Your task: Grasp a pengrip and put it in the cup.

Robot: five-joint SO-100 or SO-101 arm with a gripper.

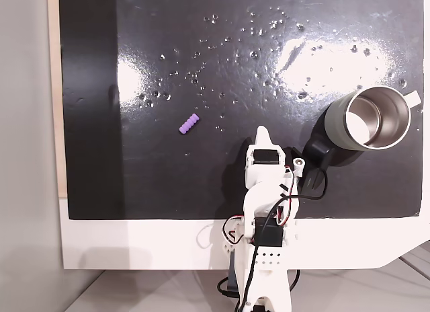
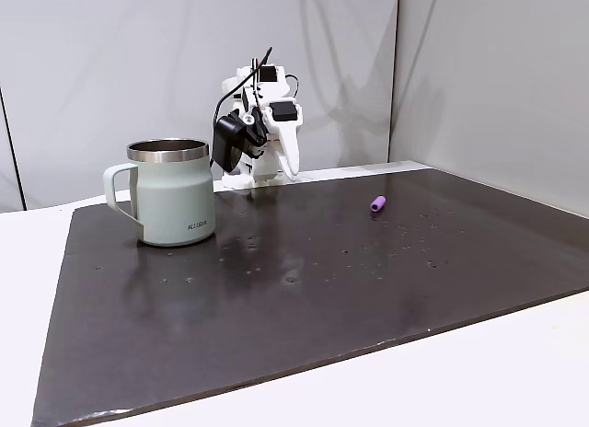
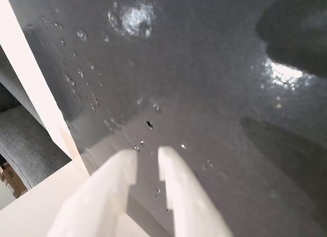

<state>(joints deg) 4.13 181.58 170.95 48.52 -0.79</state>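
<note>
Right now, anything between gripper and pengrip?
Nothing: in a fixed view from above, only bare dark mat separates the gripper and the pengrip.

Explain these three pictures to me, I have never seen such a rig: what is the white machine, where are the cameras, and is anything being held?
The white machine is a small robot arm folded near the edge of a dark mat. One fixed view looks straight down; another looks across the table toward the arm. The third camera rides on the wrist, showing the end effector, two white fingers with a narrow gap and nothing between them. On the mat lie a small purple pengrip and a grey-green metal cup, well apart. Nothing is held.
</note>
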